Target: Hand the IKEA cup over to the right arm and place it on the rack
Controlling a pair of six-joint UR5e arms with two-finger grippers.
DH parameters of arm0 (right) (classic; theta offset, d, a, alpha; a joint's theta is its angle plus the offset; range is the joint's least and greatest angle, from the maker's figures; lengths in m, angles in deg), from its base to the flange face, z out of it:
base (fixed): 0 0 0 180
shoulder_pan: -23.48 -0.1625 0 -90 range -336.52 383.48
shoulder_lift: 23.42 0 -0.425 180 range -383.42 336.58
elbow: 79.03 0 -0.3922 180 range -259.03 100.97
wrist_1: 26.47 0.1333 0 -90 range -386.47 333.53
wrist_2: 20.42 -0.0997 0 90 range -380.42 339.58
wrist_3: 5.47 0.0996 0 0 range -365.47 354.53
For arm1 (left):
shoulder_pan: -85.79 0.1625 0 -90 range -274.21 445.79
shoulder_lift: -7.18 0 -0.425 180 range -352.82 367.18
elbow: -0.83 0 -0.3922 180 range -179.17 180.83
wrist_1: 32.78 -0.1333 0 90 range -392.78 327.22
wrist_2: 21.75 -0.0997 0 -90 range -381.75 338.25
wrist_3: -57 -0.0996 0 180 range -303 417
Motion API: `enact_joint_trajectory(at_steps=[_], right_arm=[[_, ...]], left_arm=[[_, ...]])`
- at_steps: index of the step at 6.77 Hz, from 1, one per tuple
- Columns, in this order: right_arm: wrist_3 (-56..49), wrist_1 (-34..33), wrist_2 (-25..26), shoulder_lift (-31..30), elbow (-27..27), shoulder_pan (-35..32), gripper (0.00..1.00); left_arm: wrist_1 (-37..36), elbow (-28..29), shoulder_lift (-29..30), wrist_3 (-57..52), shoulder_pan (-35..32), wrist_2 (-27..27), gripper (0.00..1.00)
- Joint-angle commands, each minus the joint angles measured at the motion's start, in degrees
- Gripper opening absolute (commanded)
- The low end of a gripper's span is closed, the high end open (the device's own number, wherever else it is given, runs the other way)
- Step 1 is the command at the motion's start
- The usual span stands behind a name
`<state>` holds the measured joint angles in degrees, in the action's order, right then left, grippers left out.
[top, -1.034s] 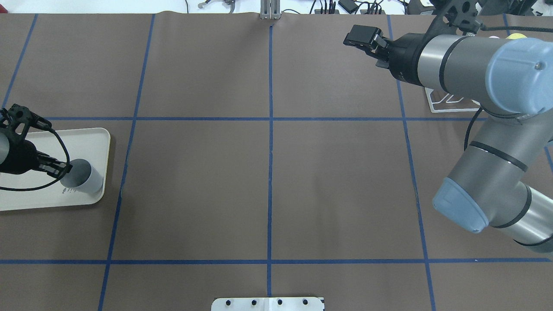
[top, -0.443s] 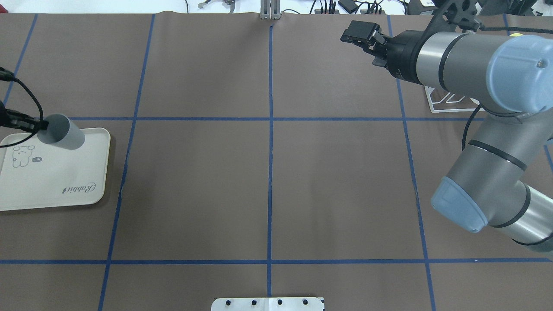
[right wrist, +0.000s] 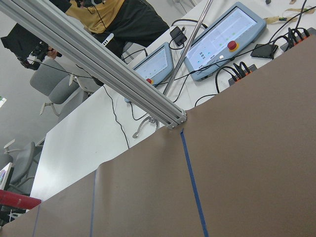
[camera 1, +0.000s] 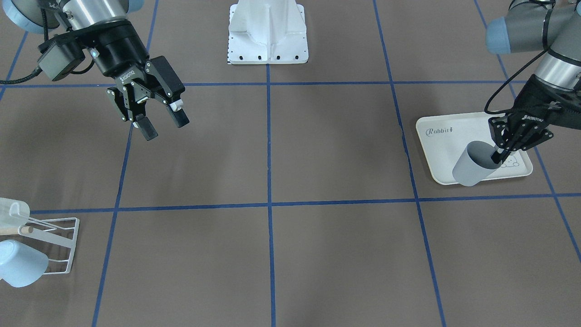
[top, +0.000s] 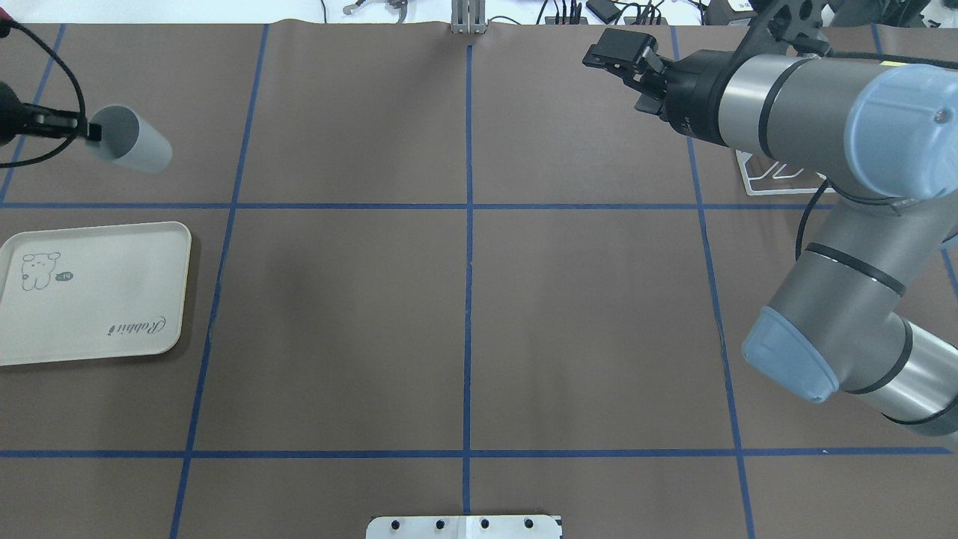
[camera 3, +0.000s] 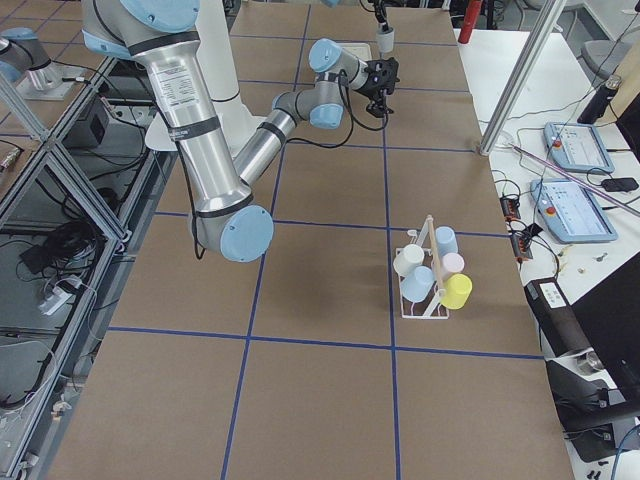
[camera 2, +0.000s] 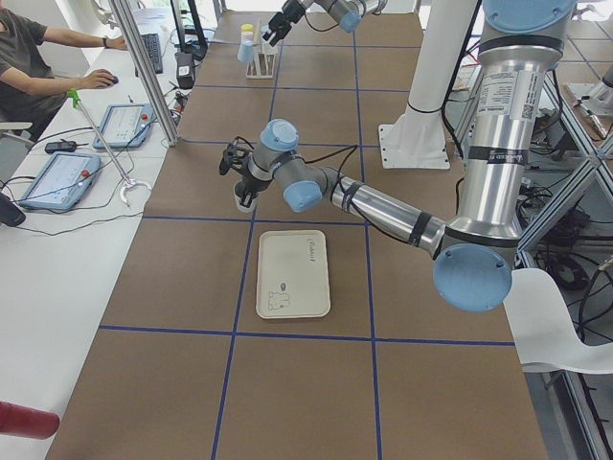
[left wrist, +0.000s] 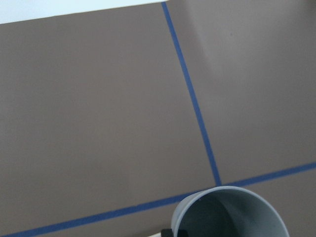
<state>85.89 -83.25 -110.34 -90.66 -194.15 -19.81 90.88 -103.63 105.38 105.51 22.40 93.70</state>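
Left gripper [camera 1: 497,157] clamped; right gripper [camera 1: 165,126] jaws apart.

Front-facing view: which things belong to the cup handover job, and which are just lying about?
Job in hand:
grey cup, held by the left end effector
right end effector, open
white wire rack

Lying about:
rabbit-print tray
pale blue cup at the rack
white base plate

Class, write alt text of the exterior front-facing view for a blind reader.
The left gripper, at right, holds a tilted grey plastic cup by its rim, overlapping a cream rabbit-print tray. The open right gripper hangs upper left; a white wire rack sits lower left.
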Motion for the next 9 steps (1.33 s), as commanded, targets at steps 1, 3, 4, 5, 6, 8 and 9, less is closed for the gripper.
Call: enact_joint_trajectory(at_steps=[1, 3, 4, 5, 6, 8, 9], right_arm=[[2.7, 0.5, 0.2, 2.5, 2.1, 1.6, 1.0], [7.1, 1.2, 0.4, 6.4, 3.8, 3.0, 1.0], [9.1, 7.7, 3.1, 6.5, 6.4, 4.2, 1.0], [12.2, 17.3, 7.8, 6.8, 11.2, 6.9, 1.0], [14.0, 24.4, 11.2, 6.9, 14.6, 8.8, 1.0], [18.9, 29.9, 12.9, 6.9, 15.7, 10.4, 1.0], [20.5, 31.8, 12.9, 7.0, 15.6, 10.6, 1.0]], left_arm=[[1.7, 3.9, 7.0, 14.7, 0.0, -4.6, 0.0], [10.4, 7.9, 9.6, 27.5, 0.0, -4.7, 0.0], [18.1, 10.8, 9.8, 34.3, 0.1, -4.8, 0.0], [29.7, 15.8, 10.6, 44.7, 0.3, -7.5, 0.0], [40.1, 20.9, 11.7, 52.9, 0.4, -8.4, 0.0], [51.0, 25.6, 15.1, 67.7, 1.7, -8.6, 0.0], [55.7, 26.1, 16.2, 75.9, 5.0, -12.8, 0.0]])
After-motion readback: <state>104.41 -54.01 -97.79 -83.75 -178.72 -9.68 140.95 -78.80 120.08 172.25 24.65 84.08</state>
